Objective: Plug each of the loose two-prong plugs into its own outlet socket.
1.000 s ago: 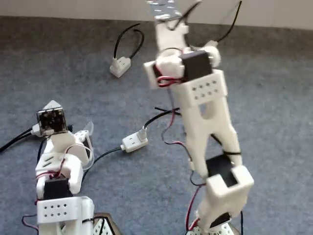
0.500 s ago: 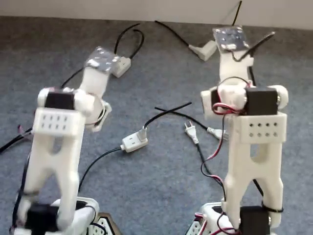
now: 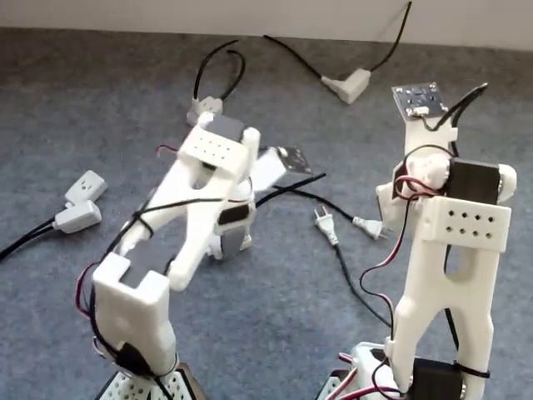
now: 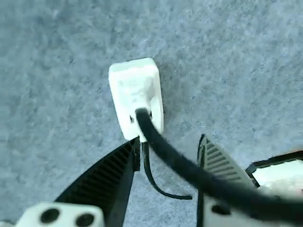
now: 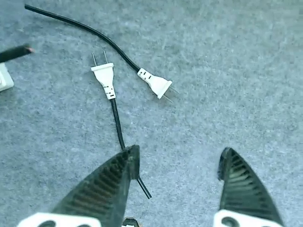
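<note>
Looking down from above, the grey carpeted surface (image 3: 75, 100) carries a white two-prong plug on a black cord (image 3: 326, 222). Just beside it is a second white two-prong plug (image 3: 367, 226). Both lie loose between the two arms, nearer the white right arm (image 3: 454, 242), which stands upright. The white left arm (image 3: 196, 208) leans forward across the middle of the carpet. Off to its outer side lies a pair of white socket blocks (image 3: 86, 186), close together. A small white socket (image 3: 205, 108) sits just past the left arm's elbow, and an angled white socket (image 3: 348, 84) lies near the far edge.

In the left wrist view, the left gripper (image 4: 169, 144) hangs with its jaws spread apart, holding nothing. It is just over a white rectangular outlet socket (image 4: 136, 94) lying flat on the carpet. A thick black cable (image 4: 189, 170) crosses in front of the jaws, running from the socket's near end.

In the right wrist view, the right gripper (image 5: 177, 153) is open and empty above the carpet. The two plugs lie ahead of it, near each other but apart, neither one in a socket. The first plug's cord trails back beside one finger.
</note>
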